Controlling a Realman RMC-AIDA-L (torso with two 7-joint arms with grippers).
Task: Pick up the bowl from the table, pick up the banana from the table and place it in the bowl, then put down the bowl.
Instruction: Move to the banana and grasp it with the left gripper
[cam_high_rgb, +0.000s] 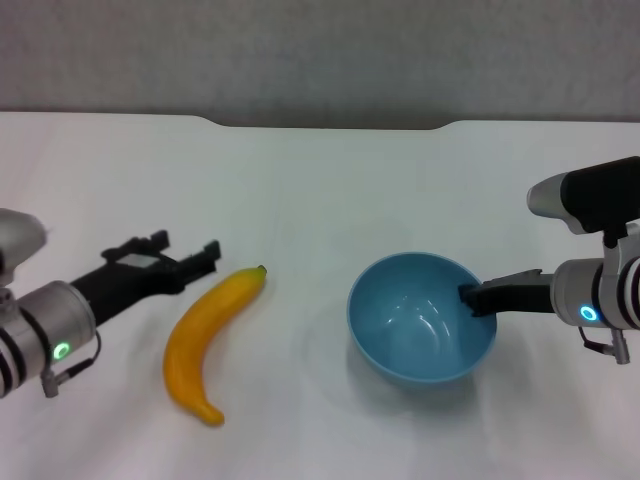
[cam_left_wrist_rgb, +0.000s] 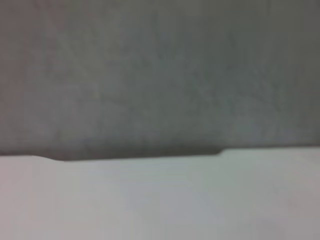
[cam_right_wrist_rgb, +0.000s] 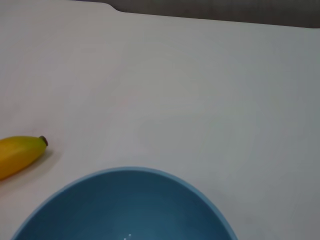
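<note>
The light-blue bowl (cam_high_rgb: 420, 318) is at the right of the white table (cam_high_rgb: 320, 180). My right gripper (cam_high_rgb: 473, 298) is at its right rim, one finger inside the rim, shut on the bowl. The bowl (cam_right_wrist_rgb: 125, 210) fills the lower part of the right wrist view, with the banana's stem end (cam_right_wrist_rgb: 22, 152) beside it. The yellow banana (cam_high_rgb: 208, 338) lies on the table at the left, its dark stem tip pointing away from me. My left gripper (cam_high_rgb: 185, 252) is open and empty, just left of the banana's stem end and apart from it.
The table's far edge has a shallow notch (cam_high_rgb: 330, 125) in front of a grey wall. The left wrist view shows only that far edge (cam_left_wrist_rgb: 140, 155) and the wall.
</note>
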